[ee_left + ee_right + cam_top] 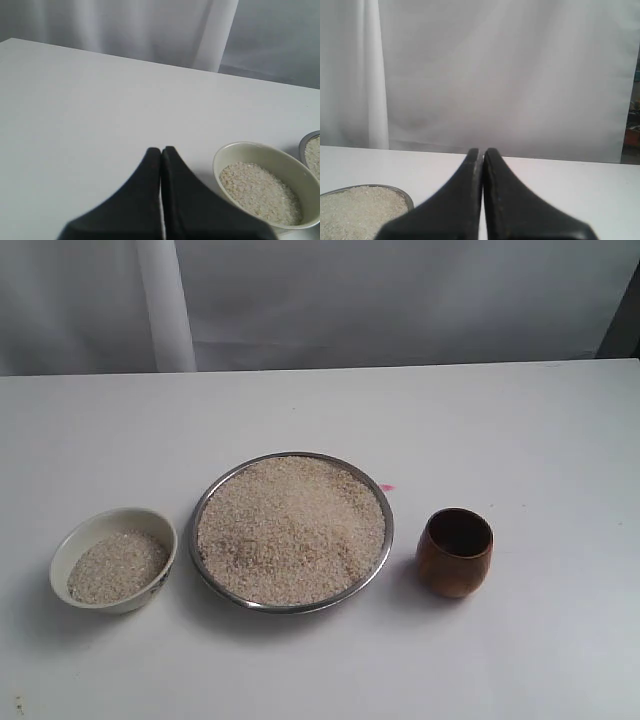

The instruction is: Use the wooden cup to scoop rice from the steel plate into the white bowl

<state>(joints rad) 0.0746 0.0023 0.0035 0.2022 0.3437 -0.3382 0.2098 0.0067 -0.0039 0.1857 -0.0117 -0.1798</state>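
The left fingers (142,200) are pressed together, gripping nothing, above the tabletop (75,110) near the white bowl (272,157), which is partly filled with rice (260,192). The right fingers (512,200) are likewise closed and empty, near the steel plate (410,199). In the exterior view the rice-heaped plate sits centre, the bowl at its 9 o'clock and the wooden cup (455,552) upright at 3 o'clock.

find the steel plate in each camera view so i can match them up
Exterior view: steel plate mid-table, between the white bowl and the wooden cup.
Left wrist view: a sliver of rim at the picture's right edge, beyond the bowl.
Right wrist view: picture's lower-left corner, cut off.
Shared landmark: the rice heaped in it.
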